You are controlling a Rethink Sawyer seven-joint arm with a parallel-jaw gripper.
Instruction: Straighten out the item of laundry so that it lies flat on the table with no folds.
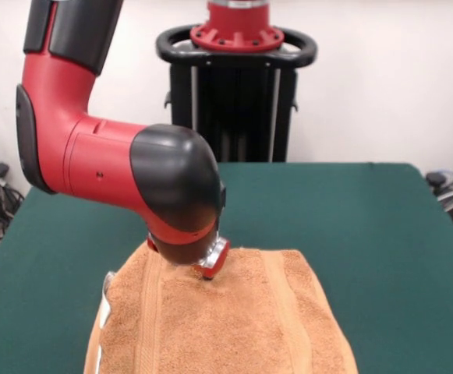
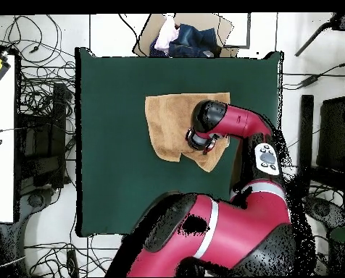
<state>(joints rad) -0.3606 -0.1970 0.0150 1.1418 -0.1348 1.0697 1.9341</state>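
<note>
The orange-tan terry-cloth hand towel [image 1: 226, 319] lies on the dark green table [image 1: 351, 226], spread over the part of the top nearest the front camera, with its lower end running out of that picture. In the overhead view the towel [image 2: 172, 123] sits in the upper middle of the table [image 2: 110, 159], near the edge farthest from the robot's base, and its outline is uneven: the top edge is fairly straight while the lower edge slants and comes to a point below the arm's wrist. Woven border bands run lengthwise down the cloth in the front view, and a pale strip shows along its left edge. The red and black Sawyer arm [image 1: 117, 164] bends down over the towel, and its gripper [image 1: 212, 269] meets the cloth near the towel's far edge, seemingly touching or pressing into the pile. Only a small red and silver part of the gripper shows beneath the black wrist housing, so whether its fingers are spread or closed cannot be told, nor whether any cloth is pinched. From above the gripper [image 2: 208, 143] is mostly hidden under the wrist, over the towel's right part. A cardboard box with blue and white cloth [image 2: 183, 36] stands just beyond the table's far edge.
</note>
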